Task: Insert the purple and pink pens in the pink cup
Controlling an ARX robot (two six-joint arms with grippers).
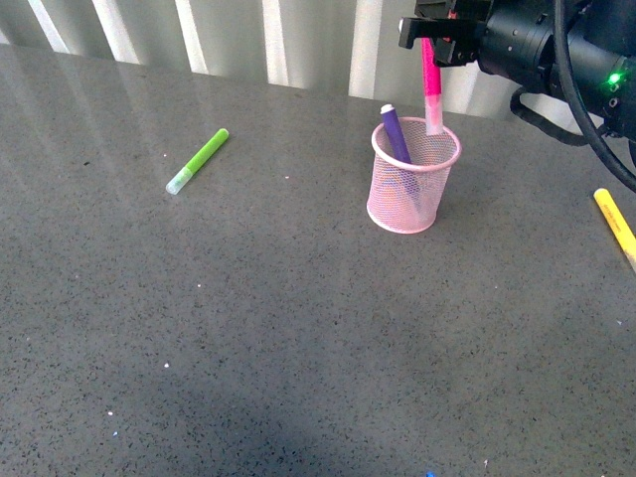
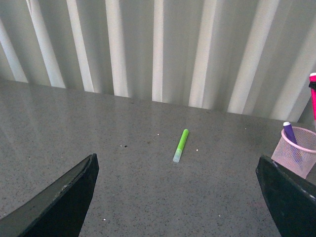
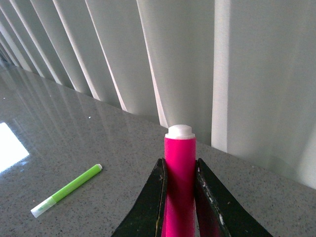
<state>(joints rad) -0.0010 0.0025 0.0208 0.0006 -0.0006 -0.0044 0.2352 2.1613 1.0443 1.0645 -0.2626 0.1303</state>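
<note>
R gripper [image 1: 434,42] clamped on pink pen [image 1: 431,84], tip at pink cup [image 1: 411,179] rim; purple pen [image 1: 396,134] inside. L gripper [image 2: 177,197] wide open, empty.

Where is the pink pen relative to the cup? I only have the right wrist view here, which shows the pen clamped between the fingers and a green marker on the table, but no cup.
Observer: In the front view the pink pen hangs upright in the right gripper, its pale capped end at the rim of the pink cup.
Operator: Is the purple pen in already?
Observer: Yes, the purple pen leans inside the cup, its top above the rim.
Operator: And the left arm?
Observer: The left gripper is open, holding nothing, facing the lime-green marker.
</note>
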